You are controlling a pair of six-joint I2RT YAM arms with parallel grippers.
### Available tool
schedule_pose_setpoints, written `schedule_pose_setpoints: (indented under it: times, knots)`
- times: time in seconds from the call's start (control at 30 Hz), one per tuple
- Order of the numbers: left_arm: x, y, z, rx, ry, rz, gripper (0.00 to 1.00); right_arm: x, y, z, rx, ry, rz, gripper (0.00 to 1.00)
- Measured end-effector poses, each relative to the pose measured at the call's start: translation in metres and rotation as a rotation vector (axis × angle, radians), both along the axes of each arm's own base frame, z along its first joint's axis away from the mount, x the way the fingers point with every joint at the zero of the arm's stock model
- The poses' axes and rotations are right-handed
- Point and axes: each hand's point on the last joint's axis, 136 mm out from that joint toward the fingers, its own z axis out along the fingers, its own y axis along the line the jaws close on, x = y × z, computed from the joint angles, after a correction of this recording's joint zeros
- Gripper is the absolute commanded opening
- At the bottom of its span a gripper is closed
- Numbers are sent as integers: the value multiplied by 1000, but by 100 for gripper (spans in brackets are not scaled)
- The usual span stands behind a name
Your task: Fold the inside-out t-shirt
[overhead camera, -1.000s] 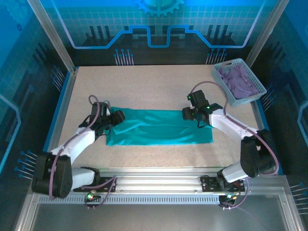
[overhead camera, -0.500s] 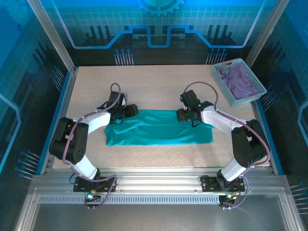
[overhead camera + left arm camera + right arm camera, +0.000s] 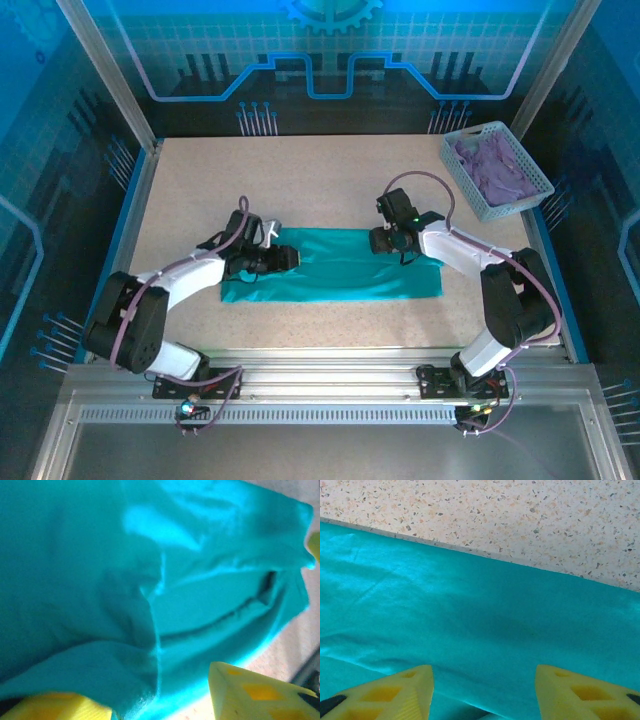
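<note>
The teal-green soft-fabric t-shirt lies as a long, flattened band across the middle of the speckled beige table. Its length runs left to right, and it is wrinkled, with a loose, doubled-over lump at its left end. That lump looks like the weak spot.

The left pincer sits right at it. In the left wrist view its yellow fingertips stand apart with layers of the cloth bunched between them. I cannot tell whether they pinch the fabric or merely straddle it. If they close on the top layer alone, the lower layers would likely be left behind and the fold would come out skewed. If they bite too much, the whole end may drag and the band lose its straight edges.

The right pincer is at the shirt's far edge, toward its right part. Its jaws are moderately wide and hold nothing, with smooth cloth beneath them and bare table just beyond. From there it could overshoot the edge and scrape the table instead of catching fabric. Uneven lifts by the two arms would probably twist the band.

The pale grey plastic basket of purple cloth stands well apart in the far right corner and seems no hazard.
</note>
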Motion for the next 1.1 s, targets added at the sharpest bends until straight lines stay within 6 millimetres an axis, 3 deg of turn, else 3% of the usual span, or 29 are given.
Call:
schedule_pose_setpoints:
  times: [0.2, 0.33, 0.4, 0.57, 0.7, 0.9, 1.0, 1.1]
  knots:
    - [-33, -3, 13, -66, 63, -17, 46, -1, -1, 0, -2, 1, 0, 56]
    - [-30, 0, 37, -81, -12, 7, 48, -4, -3, -2, -6, 8, -4, 56]
    - [-24, 5, 39, -54, -46, 37, 52, -5, -3, -2, -6, 9, -5, 56]
    - [0, 16, 11, 52, -31, 113, 56, -5, -3, -2, -5, 10, -7, 56]
    - [13, 8, -16, 88, 16, 105, 56, -5, -4, -2, -8, 7, -9, 56]
    - [-22, -30, -22, 71, 35, -27, 54, -13, -10, -5, -25, 17, -14, 56]
    - [-49, -31, -26, 61, 74, -44, 55, -13, -11, -5, -30, 19, -16, 57]
    - [-68, -28, -17, 50, 82, -47, 55, -13, -11, -6, -31, 19, -17, 57]
